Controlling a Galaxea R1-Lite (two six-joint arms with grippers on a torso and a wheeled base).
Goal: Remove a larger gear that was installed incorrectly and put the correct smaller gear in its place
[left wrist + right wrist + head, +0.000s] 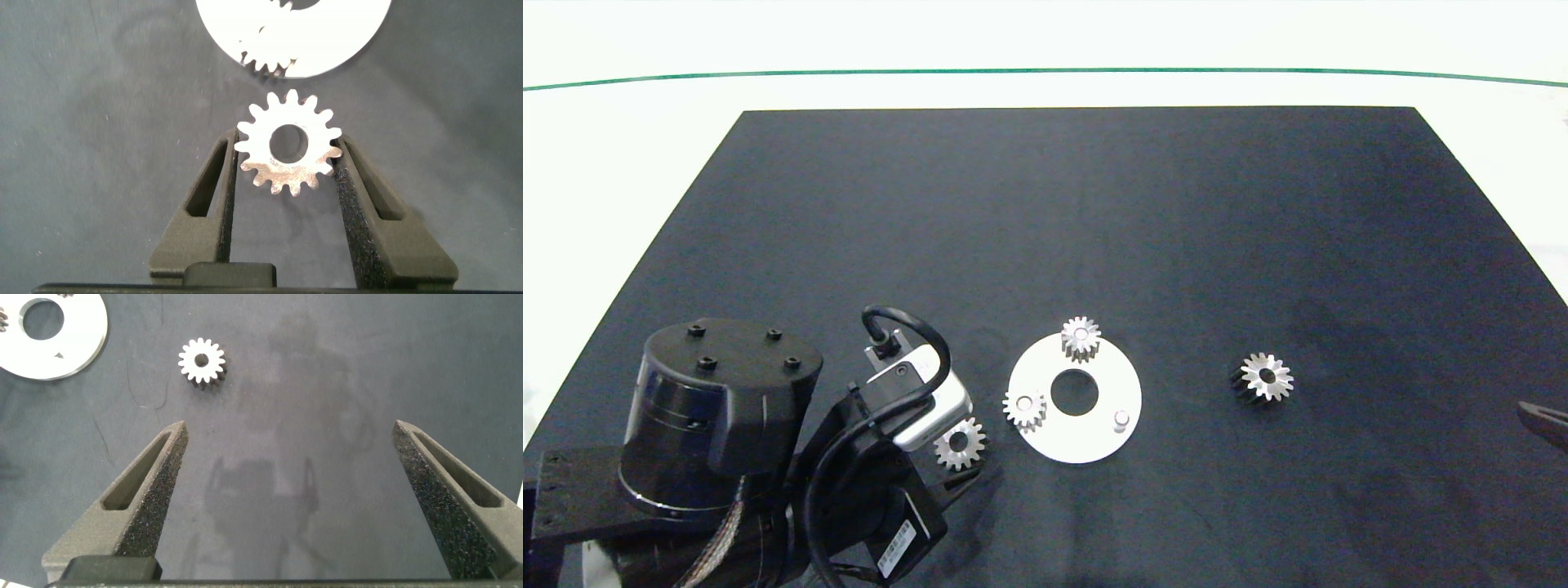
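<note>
The left gripper [286, 159] is clamped on the smaller gear [288, 152] beside the mounting disc [1075, 399]; next, seat it on the bare peg [1121, 418]. The right gripper [290, 482] idles, jaws apart, by the larger gear [1263, 378].

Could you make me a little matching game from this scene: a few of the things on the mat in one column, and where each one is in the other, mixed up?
Things:
1. smaller gear
2. larger gear
3. round plate
4. right gripper

Places or states:
A. holds two gears on pegs, third peg bare
B. alone on the mat, right of the plate
C. open, over bare mat
D. between the left gripper fingers

Pairs: 1-D, 2-B, 3-A, 4-C
</note>
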